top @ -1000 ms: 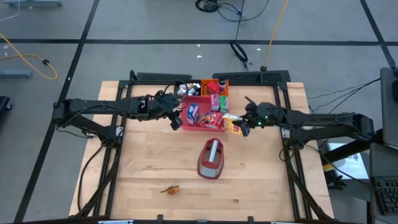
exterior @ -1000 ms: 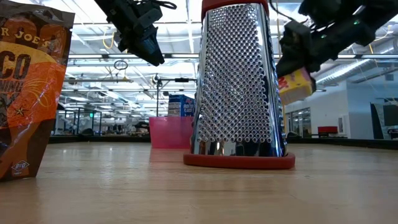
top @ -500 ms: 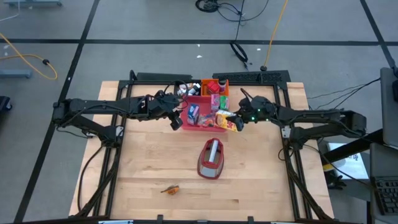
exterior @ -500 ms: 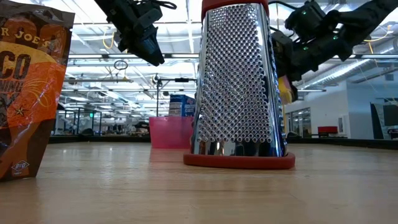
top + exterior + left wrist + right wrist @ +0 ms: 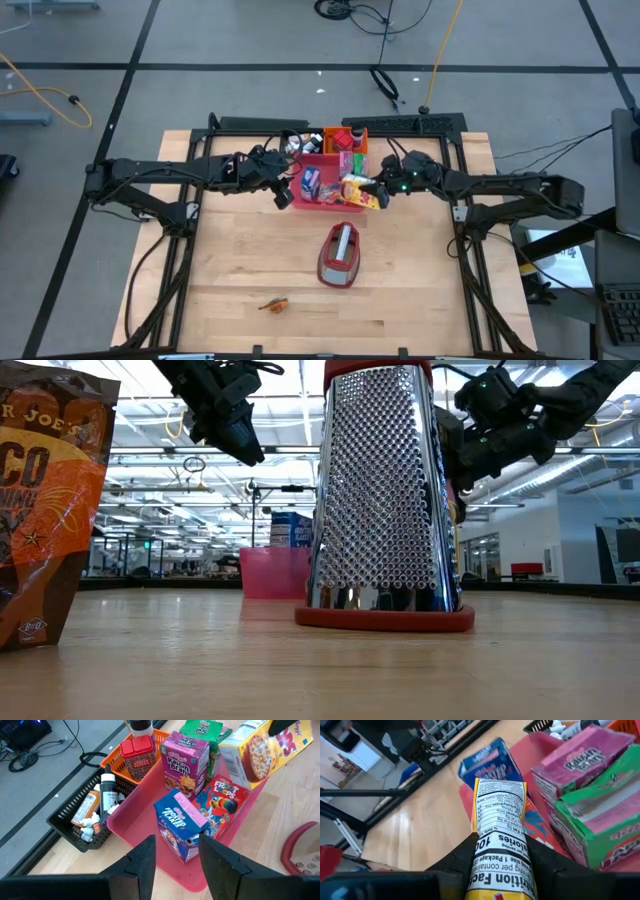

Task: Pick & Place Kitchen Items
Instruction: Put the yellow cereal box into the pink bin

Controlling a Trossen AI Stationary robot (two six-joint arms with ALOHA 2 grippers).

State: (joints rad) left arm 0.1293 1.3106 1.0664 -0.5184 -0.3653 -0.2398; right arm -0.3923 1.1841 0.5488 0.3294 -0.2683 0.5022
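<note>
Right claw (image 5: 372, 190) clamped on yellow carton (image 5: 356, 188), carried from beside pink tray (image 5: 306, 199) to above it; release likely next. Left claw (image 5: 175, 851) parted, empty.

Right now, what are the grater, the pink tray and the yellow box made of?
Grater: shiny metal, full of punched holes, with a red base, likely plastic. Tray: smooth pink plastic, it seems. Yellow box: printed cardboard with folded edges.
</note>
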